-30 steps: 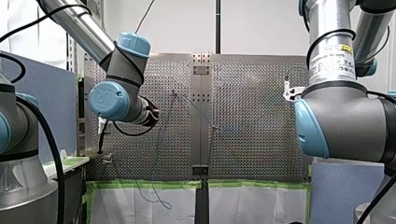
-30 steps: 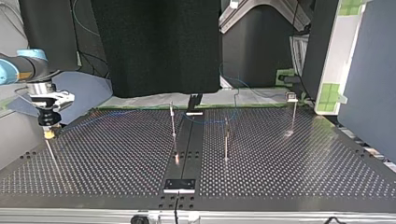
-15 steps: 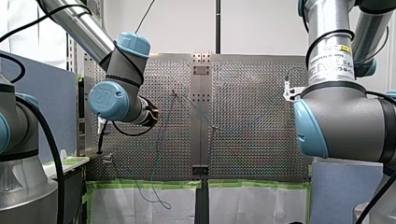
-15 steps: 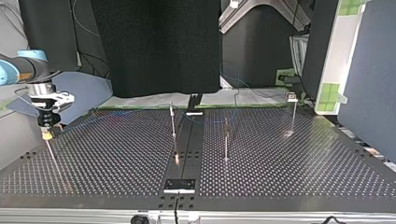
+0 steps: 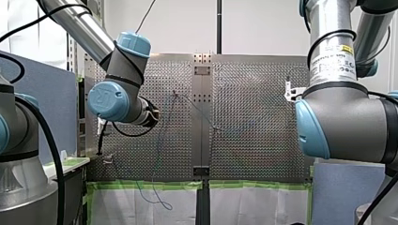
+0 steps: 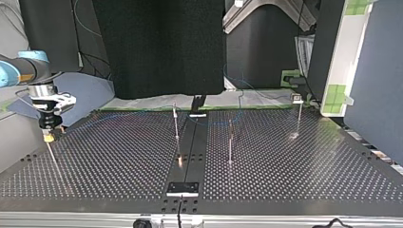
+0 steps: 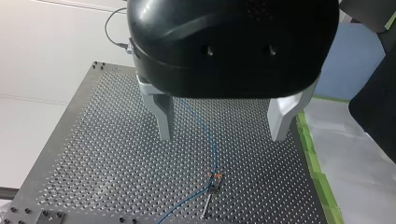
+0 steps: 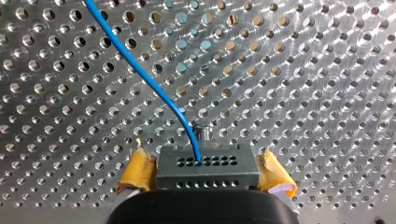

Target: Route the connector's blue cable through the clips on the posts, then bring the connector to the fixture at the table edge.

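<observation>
The connector (image 8: 208,165) clamped in my right hand (image 8: 206,175); my left hand (image 7: 223,136) spread wide, empty.
The connector sits gripped between the yellow pads (image 8: 137,168), and its blue cable (image 8: 140,74) runs ahead of the hand over the table (image 8: 303,70). In the top view this hand hangs at the table's 9 o'clock, near the edge. Ahead of my left hand, the cable passes a clip on a short post (image 7: 215,179).

The round blue cap (image 5: 106,101) on my left arm's grey joint bore a raised two-letter logo, seemingly "UR". The white-and-yellow sticker (image 5: 334,63) on my right arm's silver tube carried lines of print too small to read.
</observation>
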